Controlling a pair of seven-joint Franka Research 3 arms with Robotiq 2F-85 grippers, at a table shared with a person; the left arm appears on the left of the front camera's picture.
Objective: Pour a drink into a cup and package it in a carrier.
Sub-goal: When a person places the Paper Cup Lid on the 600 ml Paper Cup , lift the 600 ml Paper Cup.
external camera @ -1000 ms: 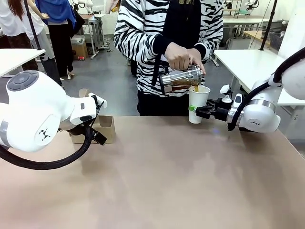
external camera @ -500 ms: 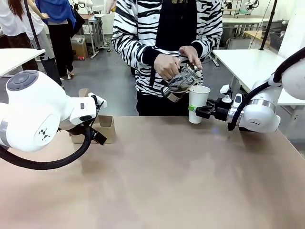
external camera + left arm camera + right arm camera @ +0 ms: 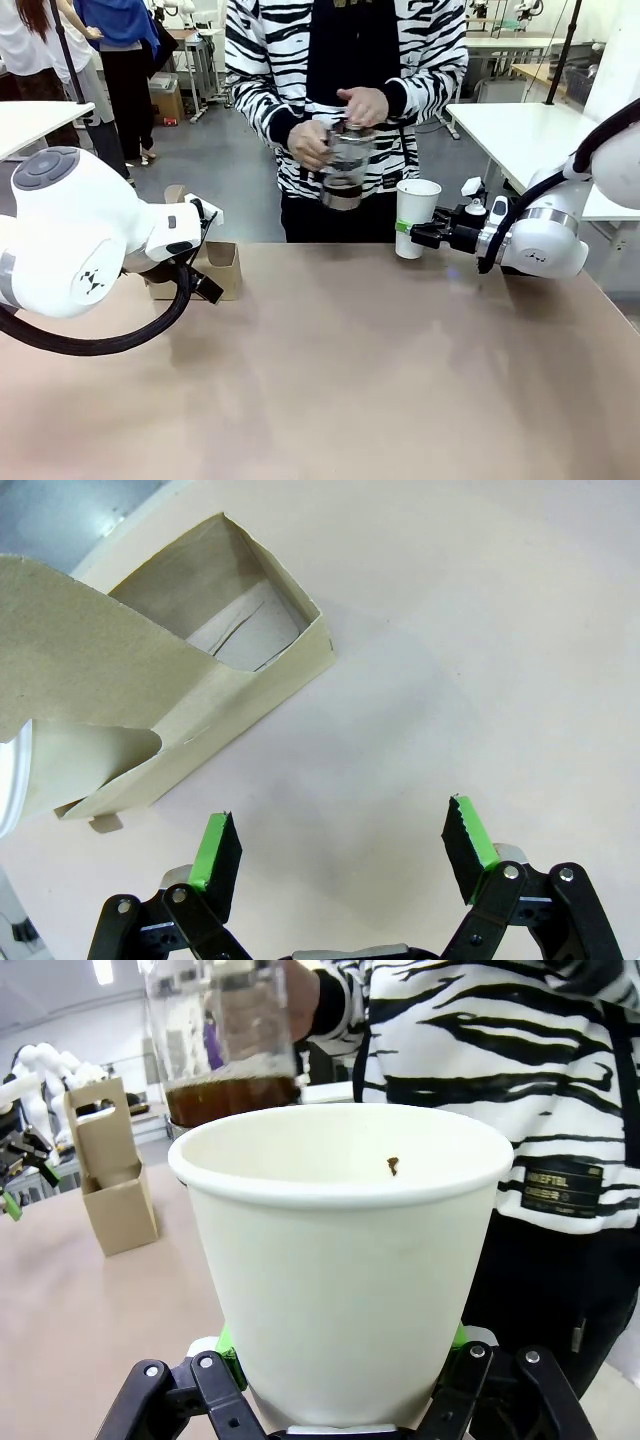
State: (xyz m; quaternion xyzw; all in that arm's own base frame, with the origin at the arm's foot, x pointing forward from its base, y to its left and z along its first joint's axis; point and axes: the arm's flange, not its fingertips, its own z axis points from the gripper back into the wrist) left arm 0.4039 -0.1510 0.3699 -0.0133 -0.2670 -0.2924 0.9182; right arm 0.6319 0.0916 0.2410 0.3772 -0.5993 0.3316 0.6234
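Just beyond the table's (image 3: 350, 360) far edge, hands (image 3: 308, 145) hold a glass jug (image 3: 345, 160) of amber drink (image 3: 343, 186); right gripper (image 3: 408, 230) clasps the open-topped paper cup (image 3: 418, 205), left gripper (image 3: 340, 845) gapes beside the cardboard carrier (image 3: 200, 680).

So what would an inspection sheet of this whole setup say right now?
Surface: tan table, no spills seen.
Job's things: lidless white paper cup at the far edge; glass jug upright in the person's hands, brown drink inside; cardboard carrier at left, visible pocket empty.
Clutter: nothing seen.
Grippers: right gripper shut on the cup; left gripper open beside the carrier.
Cables: black cable loops under left arm; second cable along right arm.
Surroundings: white tables, people standing behind.
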